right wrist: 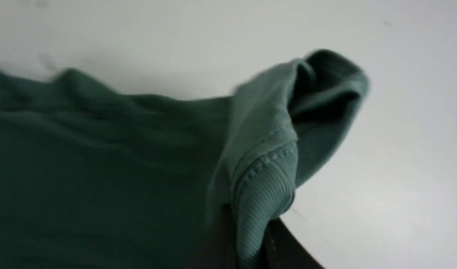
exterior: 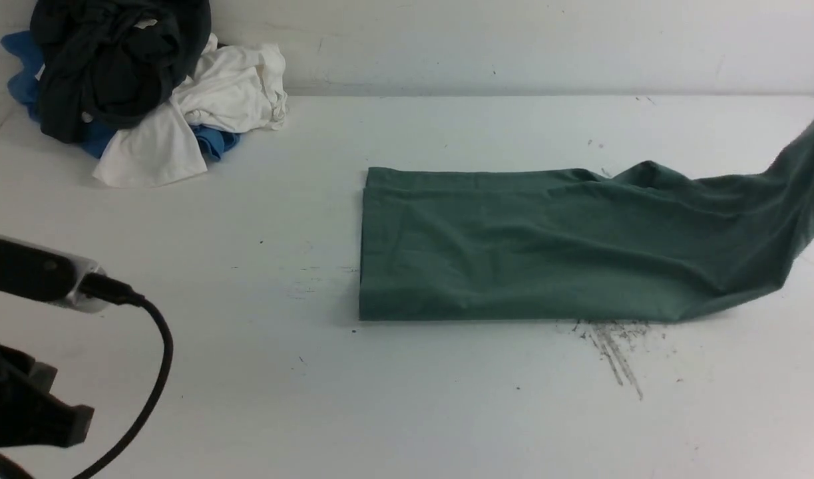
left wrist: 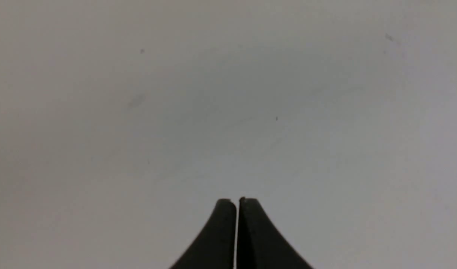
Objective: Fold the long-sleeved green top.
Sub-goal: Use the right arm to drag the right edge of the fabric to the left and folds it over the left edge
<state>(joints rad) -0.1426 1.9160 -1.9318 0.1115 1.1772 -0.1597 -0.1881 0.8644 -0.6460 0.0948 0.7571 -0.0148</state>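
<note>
1. One green long-sleeved top.
2. One black garment, topmost among the heaped clothes.
3. White cloth in that same heap: one piece or two, impossible to tell.
4. Blue cloth peeking out in two spots: one garment or two, unclear.
5. Two grippers: one left gripper, one right gripper.
6. One black cable.
7. One white table.
8. One patch of dark scuff marks on the tabletop.
</note>
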